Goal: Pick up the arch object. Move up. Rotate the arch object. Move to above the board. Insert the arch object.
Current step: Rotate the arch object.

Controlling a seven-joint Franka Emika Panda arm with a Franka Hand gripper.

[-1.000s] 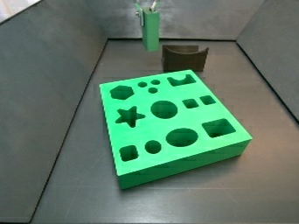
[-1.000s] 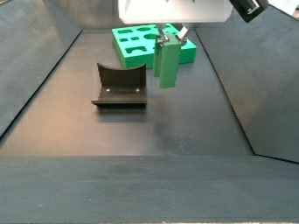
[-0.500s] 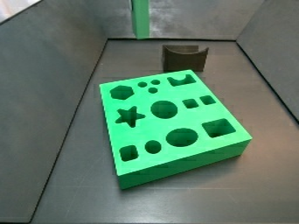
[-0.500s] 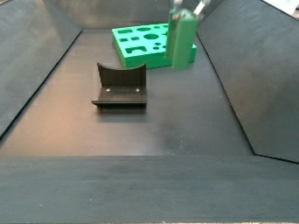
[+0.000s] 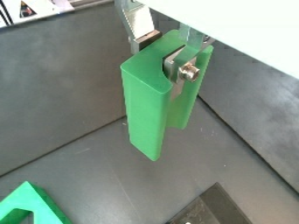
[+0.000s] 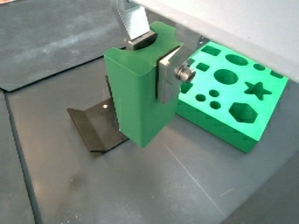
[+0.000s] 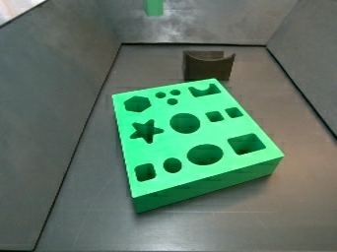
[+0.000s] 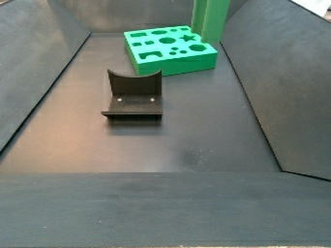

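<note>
My gripper [image 5: 163,52] is shut on the arch object [image 5: 152,105], a tall bright green block with a curved notch in its upper end. Both wrist views show the silver fingers clamping its top, the gripper [image 6: 156,54] high above the floor. In a side view only the lower tip of the arch object [image 7: 154,6] shows at the upper edge; the other angle shows more of the arch object [image 8: 211,21], and the gripper itself is out of frame. The board [image 7: 198,187] is a thick green slab with shaped holes, lying flat, also seen as the board [image 8: 175,66] and board [image 6: 216,131].
The dark fixture [image 7: 208,65] stands on the floor behind the board; the fixture [image 8: 132,97] and fixture [image 6: 96,129] also show from other angles. Grey sloped walls [image 7: 79,118] enclose the dark floor on all sides.
The gripper has lifted the arch object straight up from near the fixture; it now leaves the upper edge of both side views. Board and fixture have not moved.
</note>
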